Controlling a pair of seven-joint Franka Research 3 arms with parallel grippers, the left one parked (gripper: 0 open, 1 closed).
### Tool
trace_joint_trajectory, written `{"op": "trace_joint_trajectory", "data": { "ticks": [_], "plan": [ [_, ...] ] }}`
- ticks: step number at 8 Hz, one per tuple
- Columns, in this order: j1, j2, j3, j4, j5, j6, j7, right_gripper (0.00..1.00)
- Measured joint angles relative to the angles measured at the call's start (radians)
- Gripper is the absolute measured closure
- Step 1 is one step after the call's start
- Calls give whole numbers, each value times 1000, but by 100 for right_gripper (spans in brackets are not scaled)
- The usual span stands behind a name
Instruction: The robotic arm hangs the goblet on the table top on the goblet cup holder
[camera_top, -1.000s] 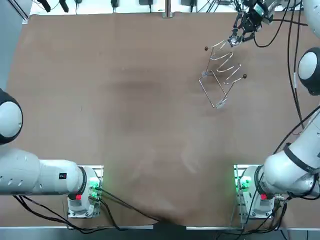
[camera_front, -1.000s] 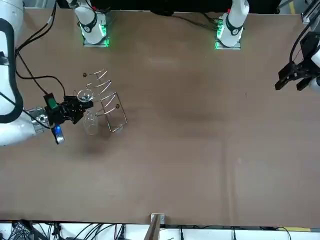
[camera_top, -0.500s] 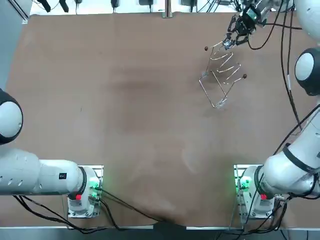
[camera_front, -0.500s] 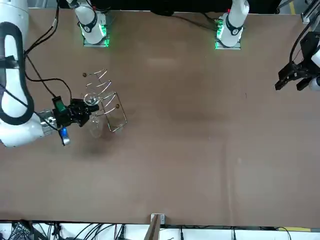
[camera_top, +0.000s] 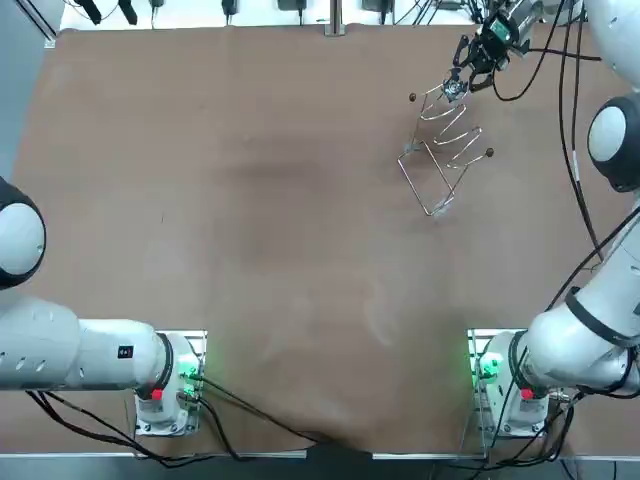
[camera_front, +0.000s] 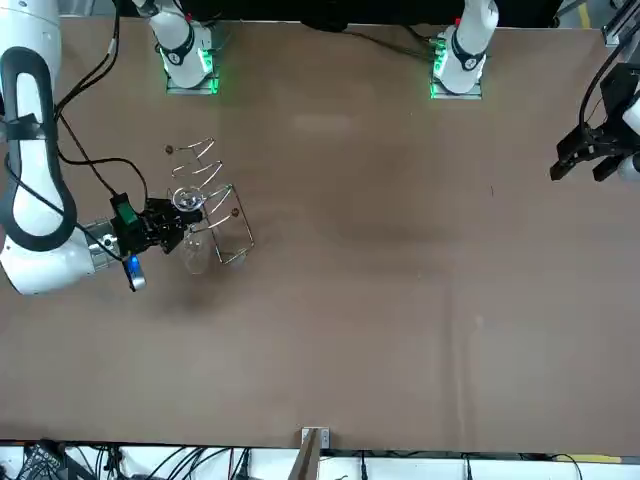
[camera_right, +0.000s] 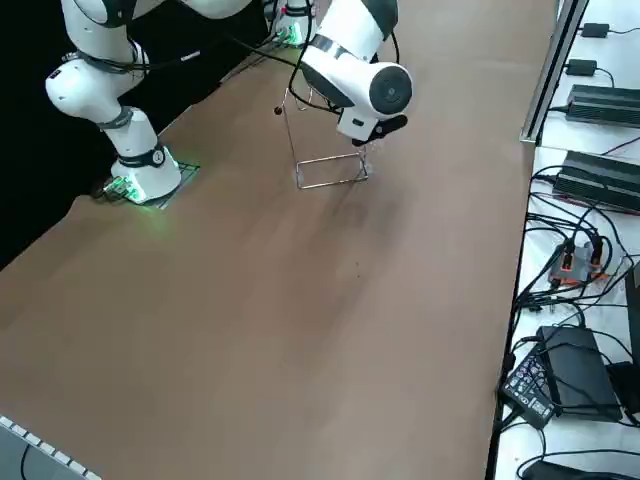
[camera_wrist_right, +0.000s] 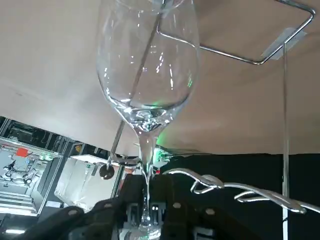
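1. Hanging step in hand: the right gripper (camera_front: 168, 228) is at the far right part of the table (camera_top: 250, 200). Its jaws are clamped on the stem of the goblet (camera_wrist_right: 147, 65), close to the foot.
2. Goblet bowl points away from the wrist, just beside the open end of the wire goblet holder (camera_top: 445, 150). The foot is possibly level with the wire arms; cannot confirm.
3. Next move, my judgement: slide the stem between two wire arms until the foot rests on them, then release.
4. Writing: no brand or label legible.
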Motion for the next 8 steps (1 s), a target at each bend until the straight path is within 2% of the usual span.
{"op": "trace_joint_trajectory", "data": {
  "ticks": [8],
  "plan": [
    [23, 0, 2, -26, 7, 0, -1, 90]
  ]
}}
